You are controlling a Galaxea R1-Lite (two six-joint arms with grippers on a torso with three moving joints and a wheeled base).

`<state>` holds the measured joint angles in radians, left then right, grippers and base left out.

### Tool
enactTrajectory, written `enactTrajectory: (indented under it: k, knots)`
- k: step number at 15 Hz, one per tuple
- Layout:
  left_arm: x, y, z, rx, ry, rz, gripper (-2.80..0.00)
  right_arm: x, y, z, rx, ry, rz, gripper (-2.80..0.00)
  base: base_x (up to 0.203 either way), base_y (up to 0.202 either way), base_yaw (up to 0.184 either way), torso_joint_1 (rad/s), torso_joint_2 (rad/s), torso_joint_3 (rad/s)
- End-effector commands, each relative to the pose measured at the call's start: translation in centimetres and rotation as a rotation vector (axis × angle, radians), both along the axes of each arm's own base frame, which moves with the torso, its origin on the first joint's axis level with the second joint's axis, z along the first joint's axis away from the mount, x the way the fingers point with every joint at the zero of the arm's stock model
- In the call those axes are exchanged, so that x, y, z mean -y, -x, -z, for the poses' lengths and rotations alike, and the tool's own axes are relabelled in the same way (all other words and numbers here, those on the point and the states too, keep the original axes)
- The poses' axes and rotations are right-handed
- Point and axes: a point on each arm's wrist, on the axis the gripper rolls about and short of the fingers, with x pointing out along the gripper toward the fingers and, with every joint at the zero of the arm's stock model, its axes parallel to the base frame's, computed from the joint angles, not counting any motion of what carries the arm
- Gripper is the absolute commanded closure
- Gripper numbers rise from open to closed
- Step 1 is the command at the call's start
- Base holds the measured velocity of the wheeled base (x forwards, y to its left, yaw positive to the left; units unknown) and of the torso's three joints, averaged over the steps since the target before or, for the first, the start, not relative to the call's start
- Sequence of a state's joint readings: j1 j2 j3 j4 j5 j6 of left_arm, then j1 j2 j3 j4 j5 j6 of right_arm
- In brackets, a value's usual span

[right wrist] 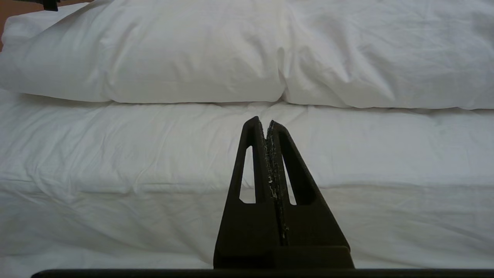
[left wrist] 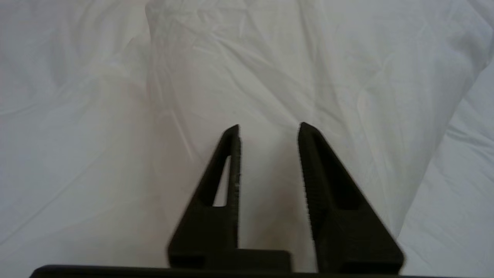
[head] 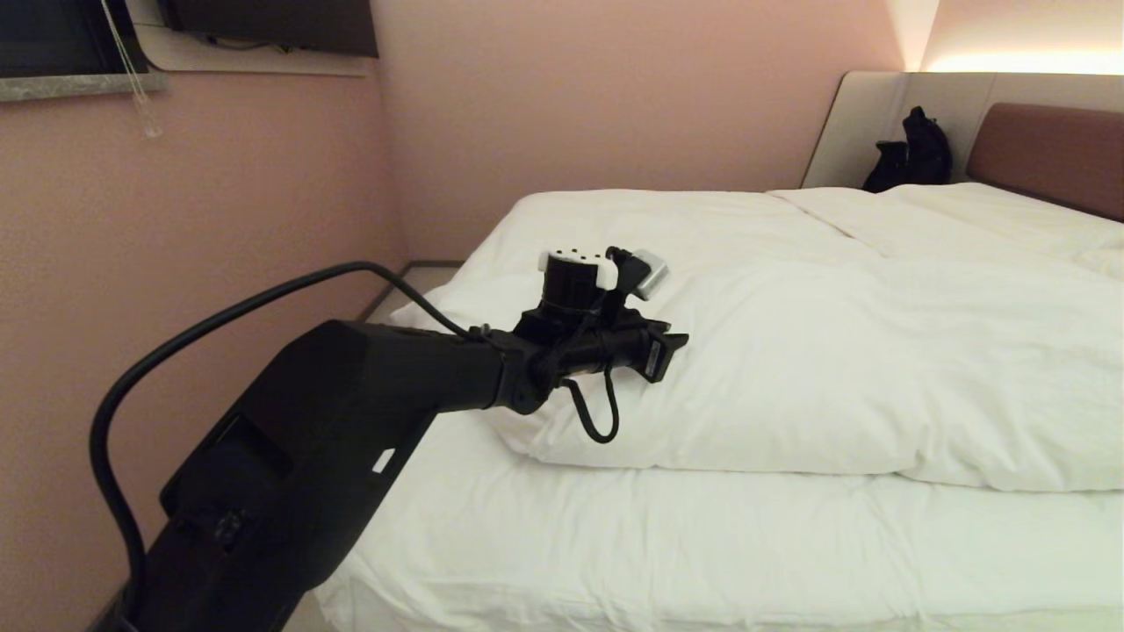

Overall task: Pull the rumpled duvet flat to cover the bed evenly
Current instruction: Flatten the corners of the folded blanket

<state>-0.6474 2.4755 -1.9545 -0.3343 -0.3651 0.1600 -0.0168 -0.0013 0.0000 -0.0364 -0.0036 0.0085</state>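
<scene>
The puffy white duvet point(head: 834, 351) lies bunched toward the far side of the bed point(head: 615, 544), with its thick near edge folded and a strip of white mattress sheet bare in front of it. My left gripper point(head: 669, 349) reaches over the duvet's near left corner. In the left wrist view the left gripper point(left wrist: 269, 127) is open just above the wrinkled duvet point(left wrist: 328, 69), with no cloth pinched between the fingers. In the right wrist view my right gripper point(right wrist: 266, 121) is shut and empty, facing the bed's side below the duvet point(right wrist: 193, 58). It is out of the head view.
A pink wall point(head: 219, 263) stands close on the bed's left, leaving a narrow floor gap. The reddish-brown headboard point(head: 1045, 154) is at the far right with a black bag point(head: 913, 154) beside it. Flat white bedding lies by the headboard.
</scene>
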Motion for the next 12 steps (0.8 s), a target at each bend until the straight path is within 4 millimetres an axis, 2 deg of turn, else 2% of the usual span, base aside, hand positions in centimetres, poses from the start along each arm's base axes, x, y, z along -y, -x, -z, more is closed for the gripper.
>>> enactTrajectory:
  k: [1, 7, 12]
  knots:
    - [0.0, 0.0, 0.0, 0.000, -0.001, 0.002, -2.80, 0.0, 0.0, 0.0, -0.001, 0.001, 0.000, 0.00, 0.000, 0.000, 0.000, 0.000, 0.00, 0.000]
    - [0.0, -0.2, 0.2, 0.006, 0.005, 0.008, -2.80, 0.0, 0.0, 0.0, -0.001, 0.001, 0.000, 0.00, 0.000, 0.000, 0.000, 0.000, 0.00, 0.000]
    - [0.4, -0.6, 1.7, 0.008, 0.014, 0.032, -2.80, 0.0, 0.0, 0.0, -0.001, 0.000, 0.000, 0.00, 0.000, 0.000, 0.000, 0.000, 0.00, 0.000]
